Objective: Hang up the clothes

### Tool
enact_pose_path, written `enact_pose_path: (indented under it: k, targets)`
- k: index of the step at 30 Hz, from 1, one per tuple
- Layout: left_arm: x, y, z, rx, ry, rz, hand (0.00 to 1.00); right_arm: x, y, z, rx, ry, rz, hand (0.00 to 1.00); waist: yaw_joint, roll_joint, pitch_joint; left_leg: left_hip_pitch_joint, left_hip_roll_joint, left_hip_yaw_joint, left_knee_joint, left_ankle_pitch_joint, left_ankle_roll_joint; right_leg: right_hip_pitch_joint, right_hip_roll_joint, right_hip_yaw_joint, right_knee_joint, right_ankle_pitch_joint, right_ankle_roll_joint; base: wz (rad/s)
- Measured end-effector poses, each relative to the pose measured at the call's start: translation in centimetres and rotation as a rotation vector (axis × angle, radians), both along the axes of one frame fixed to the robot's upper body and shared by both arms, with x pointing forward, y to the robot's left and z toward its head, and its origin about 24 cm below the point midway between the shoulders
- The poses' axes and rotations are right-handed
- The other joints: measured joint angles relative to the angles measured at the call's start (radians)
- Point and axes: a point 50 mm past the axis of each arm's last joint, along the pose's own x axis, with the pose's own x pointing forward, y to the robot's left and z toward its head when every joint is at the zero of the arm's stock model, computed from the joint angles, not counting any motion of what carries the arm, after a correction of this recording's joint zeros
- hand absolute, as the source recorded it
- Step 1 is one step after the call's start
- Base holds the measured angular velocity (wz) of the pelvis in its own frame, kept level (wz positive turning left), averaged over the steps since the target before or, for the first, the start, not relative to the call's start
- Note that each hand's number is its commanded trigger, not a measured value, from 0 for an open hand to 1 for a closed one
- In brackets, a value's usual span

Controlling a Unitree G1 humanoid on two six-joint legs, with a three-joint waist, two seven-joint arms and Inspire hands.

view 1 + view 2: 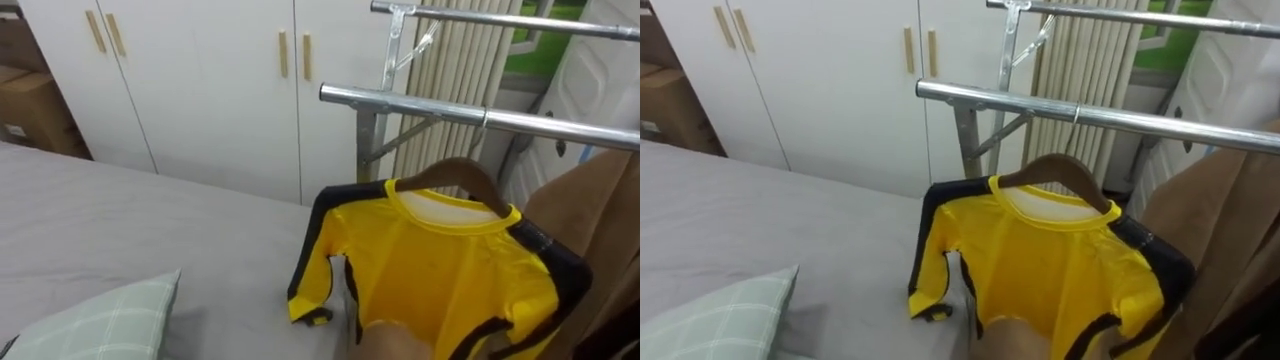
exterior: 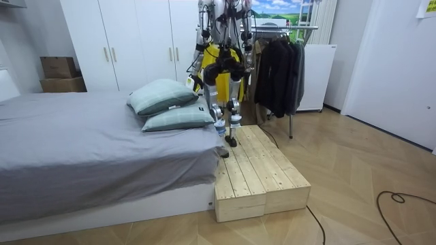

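Landmark: lower rail [image 1: 400,103] of the metal clothes rack, running from its capped free end on the left out past the right edge of the eye views. Yellow shirt [image 1: 440,270] with black trim sits on a wooden hanger [image 1: 465,175] directly below this rail. The hanger's crown is close under the rail with a narrow gap showing. Its hook is hidden, so I cannot see whether it rests on the rail, but it is not carried. State of the left hand and the right hand: cannot tell. One sleeve droops below the rail's free end, its cuff over the edge of the grey bed [image 1: 150,230]. Below and left of the rail the bed surface lies open as far as a pale green pillow [image 1: 110,320] at the lower left corner. Right of the shirt, under the rail's far stretch, a brown garment [image 1: 600,220] crowds close against the shirt's shoulder, with little room on that side. Above and behind the rail runs an upper rail [image 1: 500,20]. Behind and left of it stands a white wardrobe [image 1: 200,90], doors closed, with a cardboard box [image 1: 30,110] beside it. In the room view the robot stands upright at the far end of a wooden platform [image 2: 259,170] by the bed's corner, facing the rack, with dark clothes [image 2: 279,75] hanging to the room view's right.
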Motion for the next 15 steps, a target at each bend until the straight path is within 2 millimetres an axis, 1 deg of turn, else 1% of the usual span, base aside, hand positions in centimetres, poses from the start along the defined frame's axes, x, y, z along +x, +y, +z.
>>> enact_pose_path:
  k: [1,2,3,4,5,6,7,8,9,10,11,12,13,14,15]
  targets:
    - [0.4,-0.2,0.0,-0.005,-0.012,-0.003,0.0,0.3,0.0,0.0,-0.009,0.003,0.047,0.0,-0.002,0.006,0.0002,-0.028,-0.003,-0.018,0.023,0.004,-0.007,0.0,-0.011,-0.041,-0.003,-0.001,-0.002,0.69]
    - [0.8,-0.2,0.0,-0.008,-0.02,-0.006,0.0,0.4,0.0,0.1,-0.012,0.002,0.059,0.0,-0.003,0.004,0.0022,-0.044,-0.004,-0.02,0.029,0.008,-0.012,0.001,-0.017,-0.062,-0.009,-0.002,-0.002,1.11]
    - [1.5,-0.2,0.0,-0.012,-0.037,-0.017,0.0,0.7,-0.1,0.1,-0.02,-0.001,0.079,0.0,-0.007,0.008,0.0015,-0.071,-0.005,-0.01,0.034,0.017,-0.019,0.008,-0.024,-0.113,-0.027,-0.001,-0.002,1.38]
    - [2.1,-0.2,0.1,-0.02,-0.055,-0.031,0.0,0.8,-0.3,0.1,-0.029,0.002,0.106,0.0,-0.01,0.009,0.0011,-0.09,0.002,0.047,0.024,0.034,-0.019,0.021,-0.04,-0.171,-0.051,-0.001,-0.001,1.48]
    - [2.5,-0.3,0.1,-0.026,-0.067,-0.039,0.0,0.8,-0.3,0.2,-0.033,0.004,0.118,0.0,-0.008,0.007,0.0004,-0.096,0.004,0.101,0.01,0.049,-0.018,0.024,-0.047,-0.2,-0.059,-0.001,-0.001,1.62]
    - [3.2,-0.6,0.2,-0.042,-0.09,-0.05,0.0,1.1,-0.4,0.2,-0.043,0.005,0.154,0.0,-0.008,0.001,-0.0008,-0.107,0.006,0.211,-0.015,0.087,-0.014,0.024,-0.07,-0.272,-0.076,-0.005,-0.003,1.77]
    - [3.9,-1.0,0.2,-0.062,-0.103,-0.062,0.0,1.3,-0.6,0.3,-0.057,0.005,0.183,0.0,-0.011,-0.001,0.0064,-0.117,0.028,0.333,0.016,0.091,-0.01,0.027,-0.089,-0.361,-0.081,-0.014,-0.005,2.17]
    - [4.1,-1.3,0.1,-0.072,-0.099,-0.085,0.0,1.2,-0.7,0.3,-0.065,0.015,0.195,0.0,-0.003,-0.002,0.0062,-0.115,0.061,0.413,0.083,0.067,-0.008,0.041,-0.097,-0.428,-0.077,-0.03,-0.006,1.81]
    - [4.0,-1.3,0.1,-0.075,-0.097,-0.09,0.0,1.3,-0.7,0.3,-0.069,0.016,0.207,0.0,0.0,-0.004,0.0057,-0.11,0.076,0.434,0.117,0.053,-0.014,0.047,-0.1,-0.46,-0.075,-0.038,-0.006,1.65]
    - [3.9,-1.4,0.1,-0.077,-0.093,-0.092,0.0,1.5,-0.7,0.3,-0.076,0.013,0.217,0.0,0.008,-0.008,0.0065,-0.093,0.1,0.463,0.166,0.034,-0.017,0.05,-0.109,-0.518,-0.06,-0.055,-0.003,1.63]
    - [4.0,-1.4,0.1,-0.083,-0.094,-0.096,0.0,1.5,-0.8,0.4,-0.081,0.01,0.221,0.0,0.014,-0.01,0.0069,-0.07,0.119,0.475,0.183,0.026,-0.026,0.057,-0.11,-0.585,-0.059,-0.062,-0.002,1.66]
    - [3.9,-1.4,0.1,-0.086,-0.091,-0.096,0.0,1.5,-0.8,0.4,-0.082,0.015,0.225,0.0,0.018,-0.009,0.0066,-0.055,0.123,0.474,0.184,0.023,-0.029,0.061,-0.11,-0.618,-0.059,-0.066,-0.001,1.69]
    - [3.7,-1.4,0.0,-0.088,-0.081,-0.095,0.0,1.5,-0.8,0.4,-0.082,0.023,0.232,0.0,0.018,-0.01,0.0061,-0.027,0.122,0.474,0.17,0.02,-0.035,0.073,-0.112,-0.676,-0.055,-0.07,0.002,1.32]
    - [3.6,-1.3,0.0,-0.088,-0.077,-0.094,0.0,1.4,-0.8,0.4,-0.083,0.027,0.237,0.0,0.019,-0.009,0.0067,-0.016,0.12,0.475,0.155,0.022,-0.038,0.074,-0.112,-0.698,-0.049,-0.074,0.005,1.64]
    - [3.4,-1.3,0.0,-0.087,-0.071,-0.091,0.0,1.4,-0.8,0.4,-0.084,0.031,0.249,0.0,0.02,-0.008,0.0061,0.001,0.115,0.478,0.103,0.016,-0.05,0.073,-0.11,-0.747,-0.041,-0.082,0.009,1.39]
